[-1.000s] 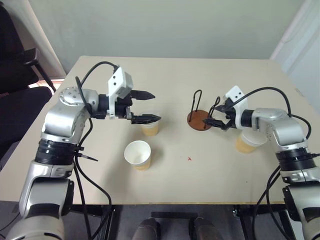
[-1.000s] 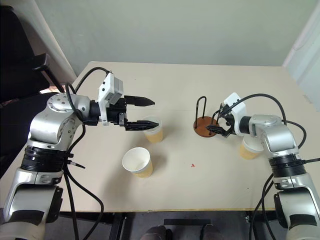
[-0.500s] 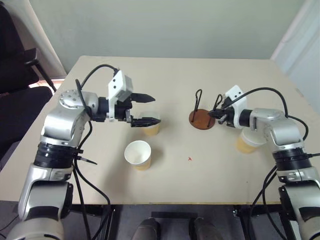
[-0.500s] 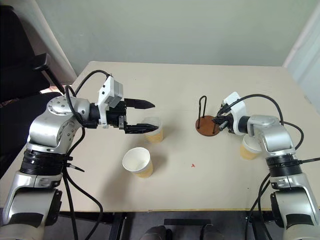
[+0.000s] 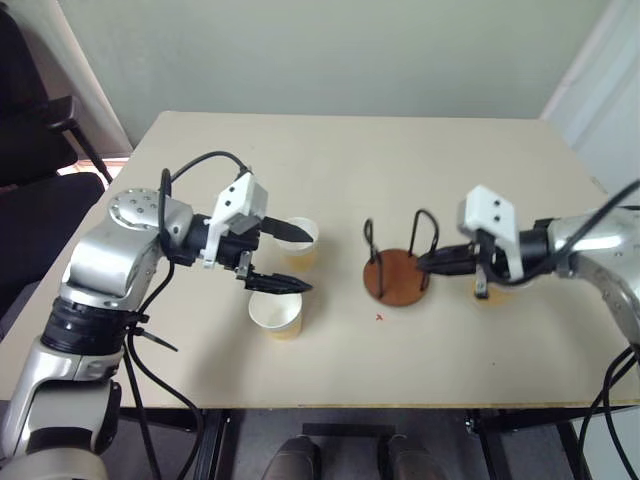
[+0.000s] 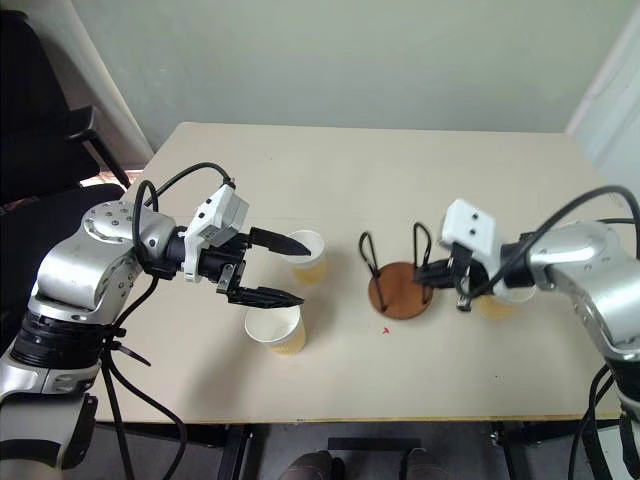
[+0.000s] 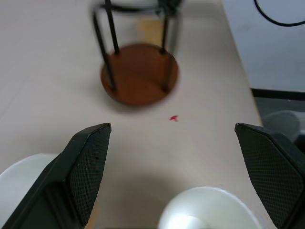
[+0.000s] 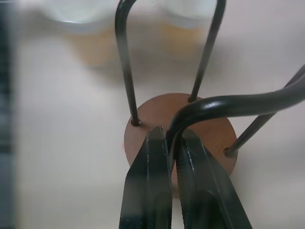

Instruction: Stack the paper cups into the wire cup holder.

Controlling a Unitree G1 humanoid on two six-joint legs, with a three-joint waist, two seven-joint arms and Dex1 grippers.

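Note:
The wire cup holder [image 5: 395,280] hangs above the table between my arms, its brown disc base flat. My right gripper [image 5: 428,264] is shut on the holder's right wire loop [image 8: 228,102], high on it near the top. One paper cup [image 5: 303,238] stands upright left of the holder, and another [image 5: 276,309] stands nearer the front edge. A third cup [image 6: 500,302] is mostly hidden behind my right hand. My left gripper [image 5: 297,259] is open, pointing right, one finger over each of the two left cups, and holds nothing.
A small red mark [image 5: 379,318] lies on the table just in front of the holder. A black chair [image 5: 30,130] stands beyond the table's left edge. Cables loop from both wrists. Bare tabletop [image 5: 350,160] stretches behind the holder.
My right gripper shut on the holder's wire loop and lifted the holder and carried it toward the front and left. My left gripper drew back and sank slightly, staying open.

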